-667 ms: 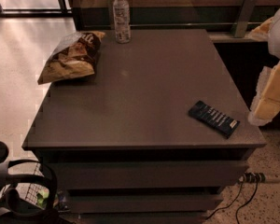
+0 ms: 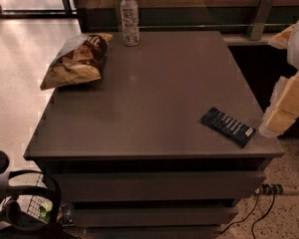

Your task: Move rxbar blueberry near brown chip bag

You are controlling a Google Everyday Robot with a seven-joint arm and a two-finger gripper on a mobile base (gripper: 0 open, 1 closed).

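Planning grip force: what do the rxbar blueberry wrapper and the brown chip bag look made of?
The rxbar blueberry: seemingly thin film wrapper, matte navy, lying flat. The brown chip bag: crinkled film, likely plastic or foil, glossy highlights on its creases. The gripper hangs at the right edge of the table, beside the bar.

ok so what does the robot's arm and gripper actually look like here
The arm at the right edge is blocky, rounded segments in cream-white casing, tinted tan-yellow by the light. The gripper is its pale lower end, beside the table near the rxbar blueberry. No cables or markings show on it.
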